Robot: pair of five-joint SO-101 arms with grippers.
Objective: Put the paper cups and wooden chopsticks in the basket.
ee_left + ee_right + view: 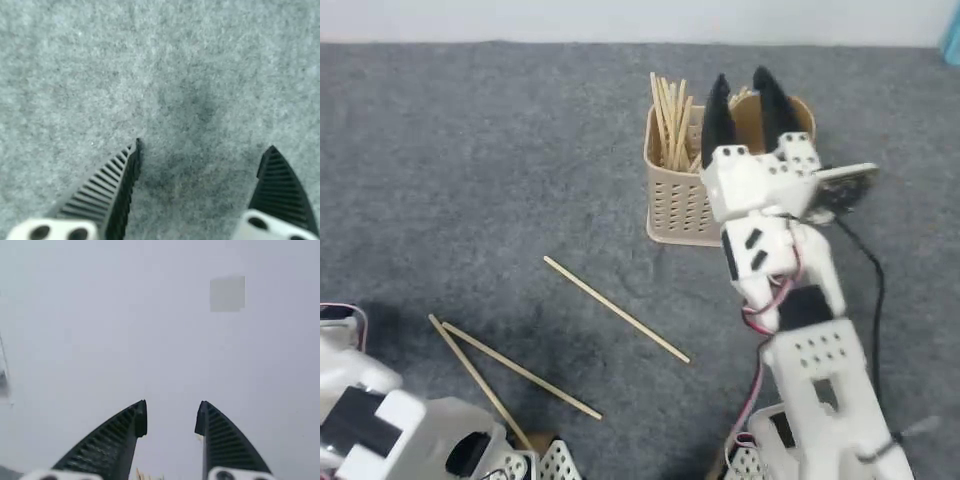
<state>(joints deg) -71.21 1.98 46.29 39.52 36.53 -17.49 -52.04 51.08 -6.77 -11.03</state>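
The right claw (748, 105) hangs open and empty above the basket (675, 215), upper middle, where a chopstick bundle (670, 120) leans. Three loose chopsticks (615, 308) lie lower left. The left claw (205, 147) gapes over bare surface (470, 150), seemingly poised for them.

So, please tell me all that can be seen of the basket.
The basket is beige and looks plastic, with walls full of small holes. It stands upright on the grey mat. Chopsticks stick up from one side; the right gripper, open, hangs over the other.
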